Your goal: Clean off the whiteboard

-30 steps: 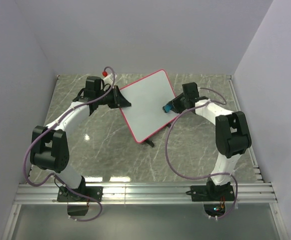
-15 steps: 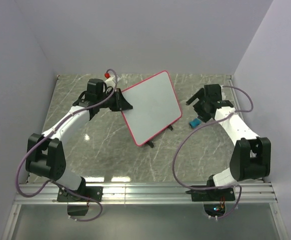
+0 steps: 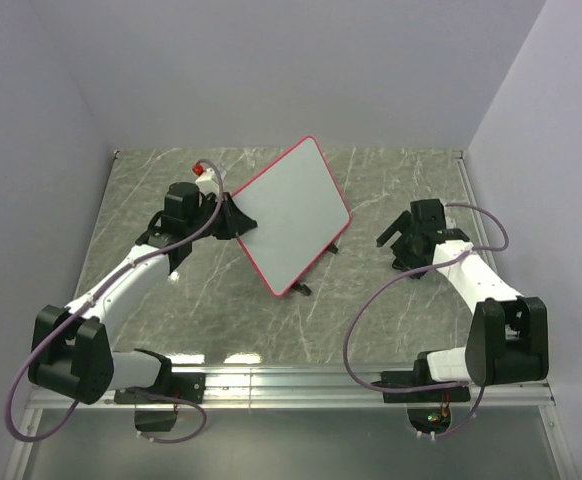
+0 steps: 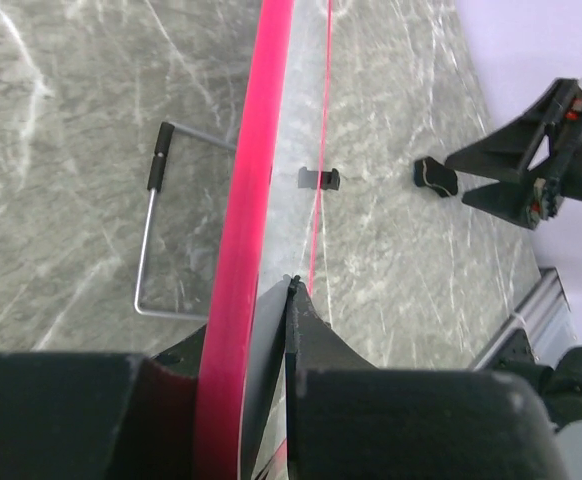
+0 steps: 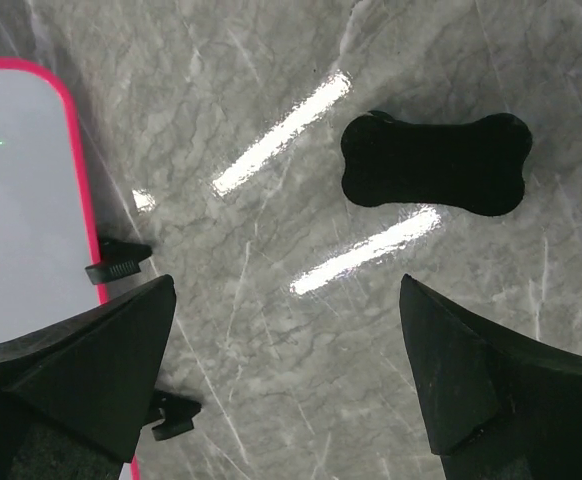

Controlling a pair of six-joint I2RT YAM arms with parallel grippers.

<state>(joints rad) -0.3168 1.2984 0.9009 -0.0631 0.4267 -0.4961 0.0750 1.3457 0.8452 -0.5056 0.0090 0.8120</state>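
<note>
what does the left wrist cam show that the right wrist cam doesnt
Only the left wrist view: the whiteboard seen edge-on, its pink rim clamped by the left gripper, a wire stand, and the right gripper across the table.
Only the right wrist view: the board's white face and two black clip feet.
Both: the pink-rimmed board, the grey marble table, and a black bone-shaped object lying on the marble ahead of the right arm's open fingers.

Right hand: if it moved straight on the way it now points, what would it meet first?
Probably the bare table, straight ahead of the open right hand. The eraser lies just off that line to one side, the whiteboard to the other. Depth is unclear.
</note>
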